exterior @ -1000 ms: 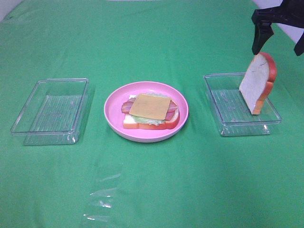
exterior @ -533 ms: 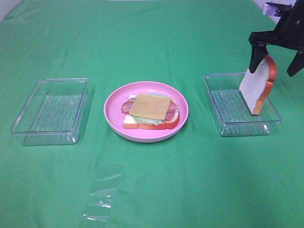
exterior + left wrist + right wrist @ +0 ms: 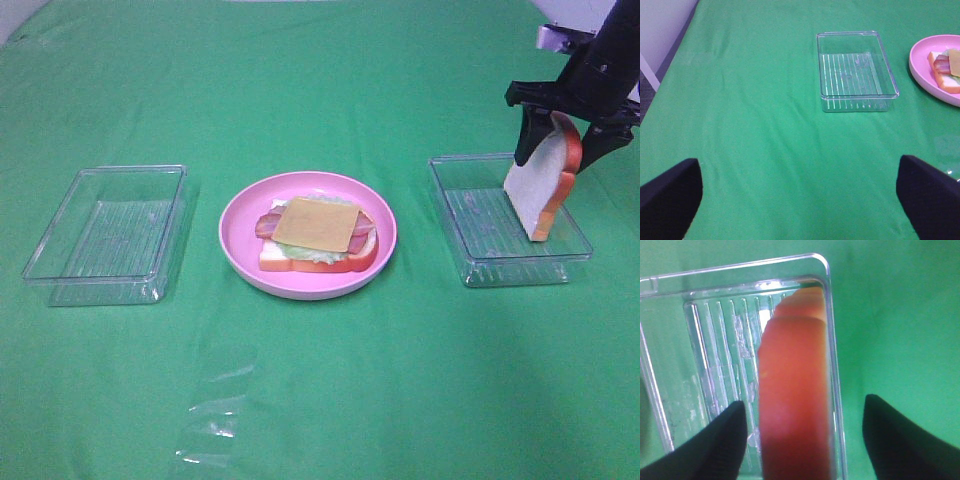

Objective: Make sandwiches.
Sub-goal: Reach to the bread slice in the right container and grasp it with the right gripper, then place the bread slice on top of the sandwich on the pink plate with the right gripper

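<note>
trays (image 3: pixel 105 232), two, flank one plate (image 3: pixel 240 250); right hand (image 3: pixel 561 150) open astride one bread slice (image 3: pixel 540 185), left hand (image 3: pixel 800 192) wide open.

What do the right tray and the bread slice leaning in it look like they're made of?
Right tray: clear rigid plastic, probably; see-through walls, ribbed floor, glossy glints. Bread slice: toy, likely foam or soft plastic; flat matte white face, smooth uniformly orange crust, thick even edge in the right wrist view.

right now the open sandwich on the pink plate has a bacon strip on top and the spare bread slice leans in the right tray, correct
Not quite. The top layer of the open sandwich on the pink plate is a yellow cheese square; the bacon strips lie beneath it, as the exterior high view shows. The spare bread slice does lean in the right tray.
</note>
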`<action>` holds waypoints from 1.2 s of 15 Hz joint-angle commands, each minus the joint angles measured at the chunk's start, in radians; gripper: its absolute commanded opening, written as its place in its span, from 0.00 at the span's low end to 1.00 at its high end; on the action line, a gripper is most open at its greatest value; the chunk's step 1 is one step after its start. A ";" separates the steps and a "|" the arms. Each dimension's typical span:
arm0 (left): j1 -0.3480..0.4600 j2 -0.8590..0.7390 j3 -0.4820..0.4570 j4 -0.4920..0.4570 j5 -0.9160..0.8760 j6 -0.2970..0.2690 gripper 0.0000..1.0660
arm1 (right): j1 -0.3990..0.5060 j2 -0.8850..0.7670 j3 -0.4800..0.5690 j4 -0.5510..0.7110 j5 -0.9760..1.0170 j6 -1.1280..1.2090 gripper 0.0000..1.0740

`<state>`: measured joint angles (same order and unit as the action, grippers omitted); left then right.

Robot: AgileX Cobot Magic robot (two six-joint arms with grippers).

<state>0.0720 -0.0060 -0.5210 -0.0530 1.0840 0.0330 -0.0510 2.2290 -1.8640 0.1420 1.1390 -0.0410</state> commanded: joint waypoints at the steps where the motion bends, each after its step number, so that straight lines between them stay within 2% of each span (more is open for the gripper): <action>1: -0.004 -0.017 0.004 0.003 -0.007 -0.006 0.92 | -0.003 0.007 -0.007 0.005 0.006 -0.005 0.38; 2: -0.004 -0.017 0.004 0.003 -0.007 -0.006 0.92 | -0.003 0.007 -0.013 0.005 0.007 0.002 0.27; 4: -0.004 -0.017 0.004 0.003 -0.007 -0.006 0.92 | -0.003 0.005 -0.013 0.004 0.001 0.004 0.20; 9: -0.004 -0.017 0.004 0.003 -0.007 -0.006 0.92 | -0.003 0.005 -0.013 0.003 0.003 0.002 0.20; 11: -0.004 -0.017 0.004 0.003 -0.007 -0.006 0.92 | -0.003 0.005 -0.013 0.002 0.007 0.002 0.16; 13: -0.004 -0.017 0.004 0.003 -0.007 -0.006 0.92 | -0.003 -0.004 -0.013 -0.009 0.009 0.002 0.00; 18: -0.004 -0.017 0.004 0.003 -0.007 -0.006 0.92 | -0.003 -0.021 -0.013 -0.008 0.070 0.017 0.00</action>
<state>0.0720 -0.0060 -0.5210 -0.0530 1.0840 0.0330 -0.0510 2.2170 -1.8730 0.1390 1.1870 -0.0310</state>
